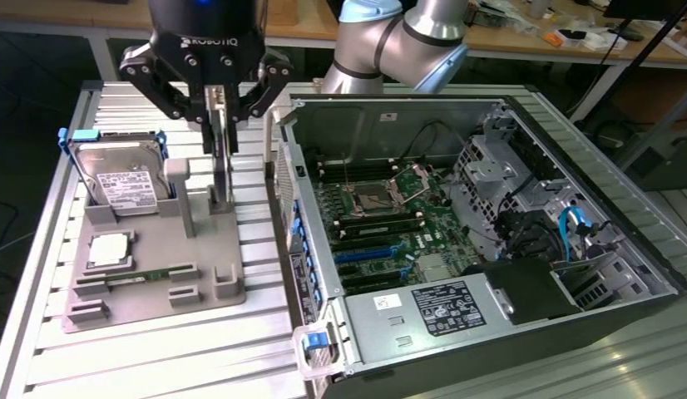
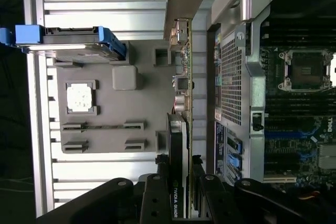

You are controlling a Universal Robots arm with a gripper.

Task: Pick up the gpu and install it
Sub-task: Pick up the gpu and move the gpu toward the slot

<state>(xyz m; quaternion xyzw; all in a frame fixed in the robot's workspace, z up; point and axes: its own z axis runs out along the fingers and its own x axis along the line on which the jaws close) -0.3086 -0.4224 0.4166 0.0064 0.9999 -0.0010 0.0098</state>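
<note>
The gpu (image 1: 221, 166) is a thin dark card seen edge-on, standing upright over the back right corner of the grey holder tray (image 1: 155, 299). My gripper (image 1: 218, 116) is above it, with its fingers shut on the card's top edge from both sides. Whether the card's lower end still rests in the tray's slot I cannot tell. In the wrist view the gpu (image 2: 181, 124) runs away from my gripper (image 2: 178, 163), its black shroud with lettering lying between the black fingers (image 2: 155, 192). The open computer case (image 1: 321, 199) lies on the exterior view's right, and its motherboard (image 1: 388, 224) has blue expansion slots (image 1: 372, 253).
The tray also holds a silver hard drive (image 1: 120, 179) with a blue bracket, a square processor chip (image 1: 111, 248) and a green memory stick (image 1: 144, 274). A power supply (image 1: 432, 307) fills the case's near corner. Everything stands on a ribbed aluminium table (image 1: 155, 357).
</note>
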